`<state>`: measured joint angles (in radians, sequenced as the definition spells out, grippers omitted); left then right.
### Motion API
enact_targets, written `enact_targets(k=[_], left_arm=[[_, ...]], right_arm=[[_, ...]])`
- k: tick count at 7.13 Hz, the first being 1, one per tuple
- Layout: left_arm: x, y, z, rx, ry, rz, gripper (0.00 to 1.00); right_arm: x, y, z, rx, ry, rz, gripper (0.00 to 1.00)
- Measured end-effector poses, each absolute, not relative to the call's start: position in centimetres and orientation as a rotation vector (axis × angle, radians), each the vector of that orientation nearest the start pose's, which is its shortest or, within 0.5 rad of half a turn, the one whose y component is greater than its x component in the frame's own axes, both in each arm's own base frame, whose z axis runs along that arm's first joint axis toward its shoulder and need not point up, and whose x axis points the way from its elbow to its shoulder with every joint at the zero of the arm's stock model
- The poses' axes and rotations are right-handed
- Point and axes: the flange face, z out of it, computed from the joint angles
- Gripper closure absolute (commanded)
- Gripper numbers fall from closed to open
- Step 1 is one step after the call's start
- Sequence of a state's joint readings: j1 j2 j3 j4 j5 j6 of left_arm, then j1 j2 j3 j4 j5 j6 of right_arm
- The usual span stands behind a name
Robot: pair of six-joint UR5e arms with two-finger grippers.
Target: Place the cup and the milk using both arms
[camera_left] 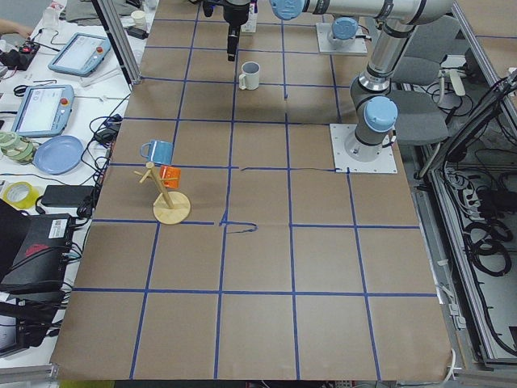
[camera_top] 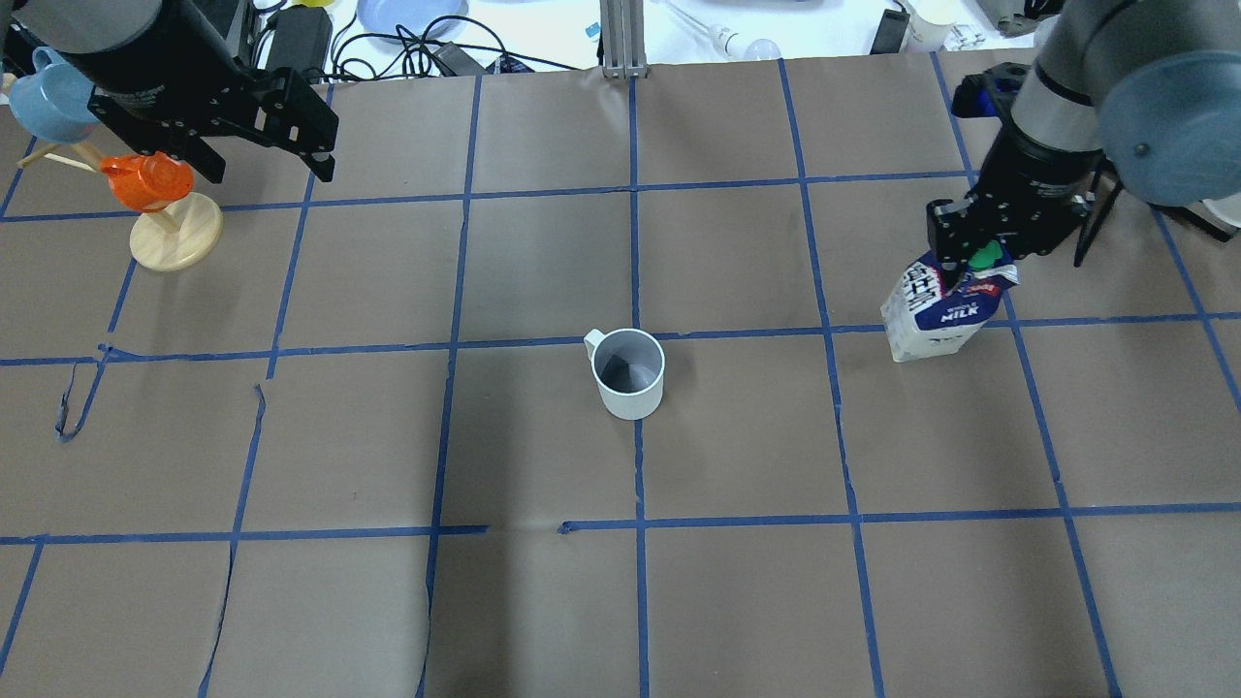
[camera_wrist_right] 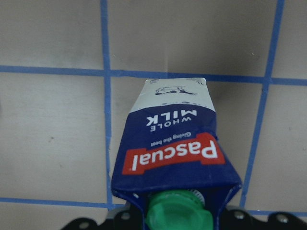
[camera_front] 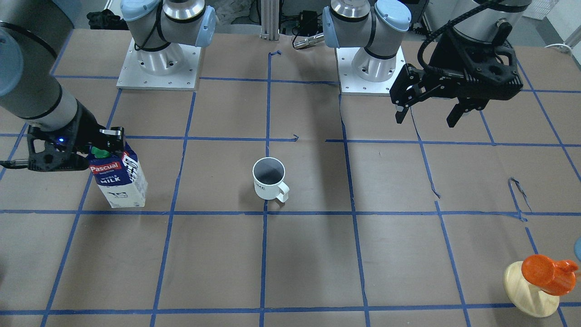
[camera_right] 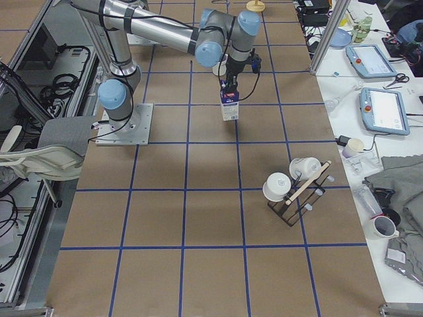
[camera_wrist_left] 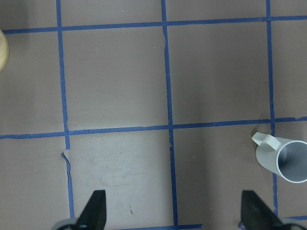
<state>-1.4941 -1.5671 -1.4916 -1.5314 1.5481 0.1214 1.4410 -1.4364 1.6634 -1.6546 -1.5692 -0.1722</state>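
**Clamped on the milk at right, open and short of the cup at left**

Start with the table: brown paper under a blue tape grid. Over it, find the right arm reaching down on its own side and the left arm high on the other. Read the left gripper as open and empty, with fingers spread wide and nothing between them in the wrist view. Read the right gripper as clamped on the gable of the milk, right at the green cap.

Next in size, note the wooden stand carrying an orange cup-like piece and a blue mug. Stands just beside the left gripper in the overhead view, on the side away from the cup, so judged not to cross the line of reach.

Then the milk: on the right arm's side, well apart from the cup, leaning rather than plumb. Cannot tell whether its base rests on the paper or hangs just above.

Last, the cup: upright near the table's middle, mouth up, long axis vertical, roughly between the two grippers. From the left gripper, look toward the robot's right and down. In the left wrist view, sits at the frame's right edge, beyond the fingertip there rather than between the two. Note the handle turned toward the left arm's side. Judged work for the free left gripper: a sideways shift, then a descent, before any closing.
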Motion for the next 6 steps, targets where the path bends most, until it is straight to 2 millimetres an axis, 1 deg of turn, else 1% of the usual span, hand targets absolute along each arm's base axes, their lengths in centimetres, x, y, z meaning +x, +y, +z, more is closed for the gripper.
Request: enact_targets(k=[1, 2, 3, 5, 6], left_arm=[[-9.7, -50.9, 53.3, 0.072, 3.143, -0.193, 0.0], [-9.7, -50.9, 53.2, 0.072, 3.142, -0.191, 0.0], [-9.7, -50.9, 53.1, 0.073, 3.142, -0.189, 0.0], [-9.7, -50.8, 53.1, 0.071, 3.142, -0.188, 0.0], [-9.7, -50.8, 53.1, 0.069, 3.142, -0.187, 0.0]], right_arm=[[10.8, -53.9, 38.4, -0.007, 3.094, 0.205, 0.55], [14.4, -53.7, 38.2, 0.046, 3.064, 0.206, 0.55], [17.4, -53.2, 37.7, 0.068, 3.041, 0.223, 0.55], [22.6, -52.1, 36.0, 0.077, 3.036, 0.274, 0.55], [24.4, -51.6, 35.2, 0.069, 3.04, 0.291, 0.55]])
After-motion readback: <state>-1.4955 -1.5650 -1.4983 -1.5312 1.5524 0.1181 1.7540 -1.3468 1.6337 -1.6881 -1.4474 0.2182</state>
